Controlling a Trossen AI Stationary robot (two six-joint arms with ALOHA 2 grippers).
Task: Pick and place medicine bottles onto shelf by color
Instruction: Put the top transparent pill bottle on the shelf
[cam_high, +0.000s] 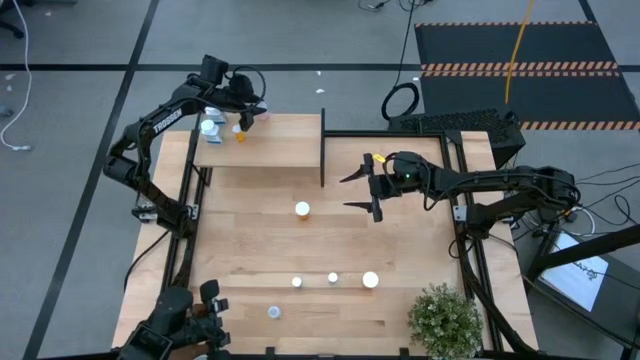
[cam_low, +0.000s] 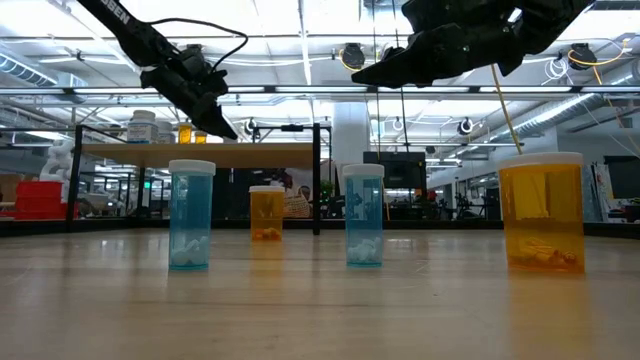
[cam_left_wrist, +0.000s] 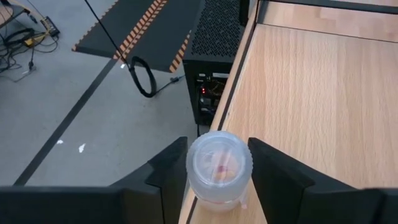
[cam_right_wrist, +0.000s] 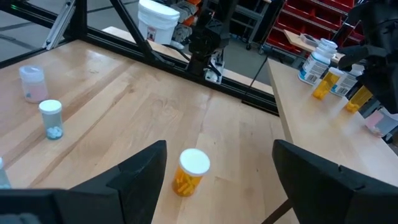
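My left gripper (cam_high: 252, 112) hangs over the far edge of the shelf (cam_high: 265, 152), shut on a pale clear medicine bottle (cam_left_wrist: 219, 169) with pinkish contents. A white bottle (cam_high: 210, 127) and an orange one (cam_high: 238, 131) stand on the shelf beside it. My right gripper (cam_high: 362, 190) is open above the table's middle, and it faces an orange white-capped bottle (cam_right_wrist: 189, 171) that stands on the tabletop a little ahead of its fingers. Several more bottles (cam_high: 333, 279) stand upright near the table's front. My left gripper pinches the pale bottle between its two fingers at the sides of its cap end (cam_left_wrist: 194, 167). The fingers slant down from the table's far left. The bottle sits upright, cap toward the wrist camera. Its bottom is hidden, so whether it stands on the shelf I cannot tell.
The shelf's black upright panel (cam_high: 322, 150) stands between the two grippers. In the low view, two blue bottles (cam_low: 191, 215) (cam_low: 363, 215) and two orange ones (cam_low: 266, 213) (cam_low: 541, 212) stand on the table. A green potted plant (cam_high: 445, 320) fills the front right corner.
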